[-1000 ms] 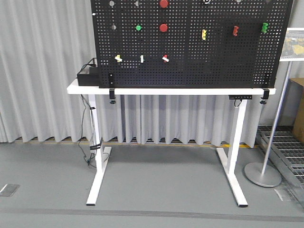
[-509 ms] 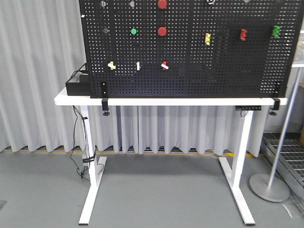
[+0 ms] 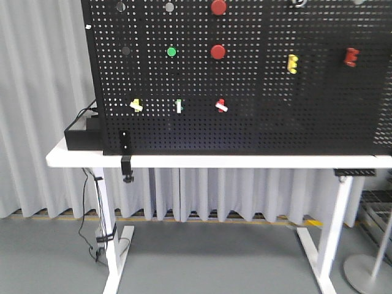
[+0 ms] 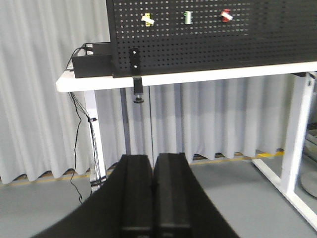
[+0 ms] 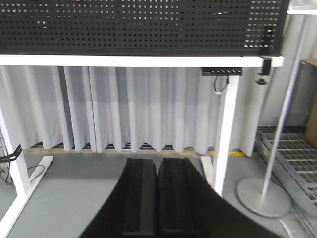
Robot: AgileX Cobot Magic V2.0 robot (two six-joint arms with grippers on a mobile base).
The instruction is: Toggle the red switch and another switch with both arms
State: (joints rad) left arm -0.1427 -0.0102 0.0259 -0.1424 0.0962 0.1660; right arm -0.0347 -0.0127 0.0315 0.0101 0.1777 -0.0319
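Both grippers are pressed together: our left gripper (image 4: 152,161) shows its two black fingers (image 4: 136,193) side by side with only a thin seam between them and nothing held, and our right gripper (image 5: 157,166) looks the same. Each hangs low over the grey floor (image 4: 233,198), well apart from the bench (image 3: 245,161) ahead. In the left wrist view we see the bench's left end, a black clamp (image 4: 136,89) hanging from its edge, and a black box (image 4: 91,64) with cables resting beside the pegboard (image 3: 275,122). The right wrist view takes in the pegboard's lower strip, the bench's right leg (image 5: 225,134) and a floor stand (image 5: 262,196) off to the side. The pegboard stands upright on the bench, and three small toggles sit in a row on its lower left part. The red switch (image 3: 221,106) is the rightmost of the row, its white lever tilted down to the right. The yellow switch (image 3: 136,105) is the leftmost, its white lever also slanting. Between them is a slim white toggle (image 3: 179,106) on a green base. Above the red switch we see two round red buttons (image 3: 218,52), one over the other, with a green button (image 3: 171,52) to their left. White curtains (image 3: 37,122) hang behind the bench.
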